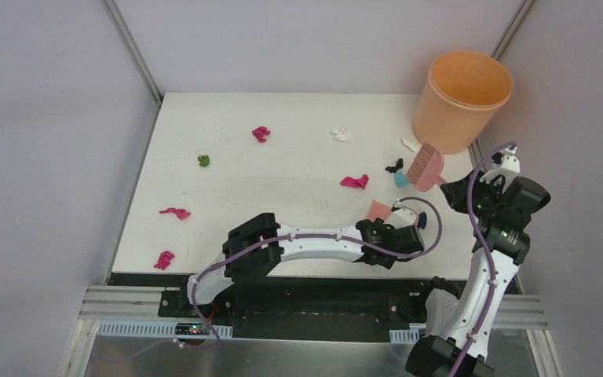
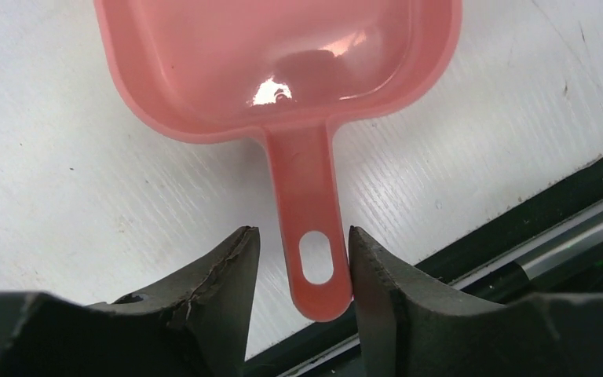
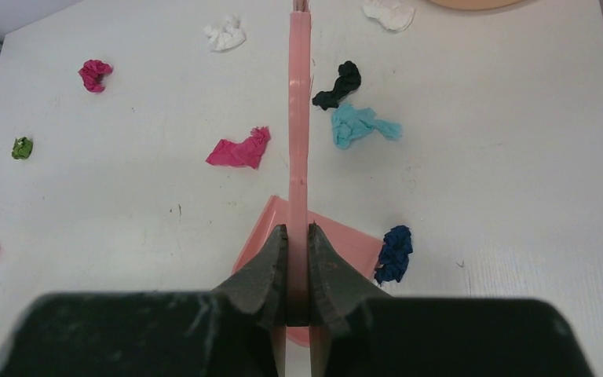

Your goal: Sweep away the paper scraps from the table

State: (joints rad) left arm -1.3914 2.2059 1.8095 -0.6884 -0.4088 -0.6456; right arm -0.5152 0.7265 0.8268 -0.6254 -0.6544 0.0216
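Note:
Paper scraps lie scattered on the white table [image 1: 283,196]: magenta [image 1: 261,133], green [image 1: 203,160], white [image 1: 339,134], black [image 1: 395,166], teal [image 1: 401,179] and dark blue [image 1: 420,222]. My right gripper [image 3: 298,236] is shut on the handle of the pink brush [image 3: 299,118], whose bristle head [image 1: 425,166] is beside the black and teal scraps. My left gripper [image 2: 304,243] is open and straddles the handle of the pink dustpan [image 2: 283,63]. Its right finger touches the handle and the left finger stands apart. The dustpan lies flat and empty.
An orange bucket [image 1: 462,98] stands at the table's back right corner, just behind the brush. More magenta scraps lie at the left [image 1: 174,212] and front left [image 1: 163,259], and one in the middle [image 1: 354,181]. The table's black front edge [image 2: 518,212] is right beside the dustpan handle.

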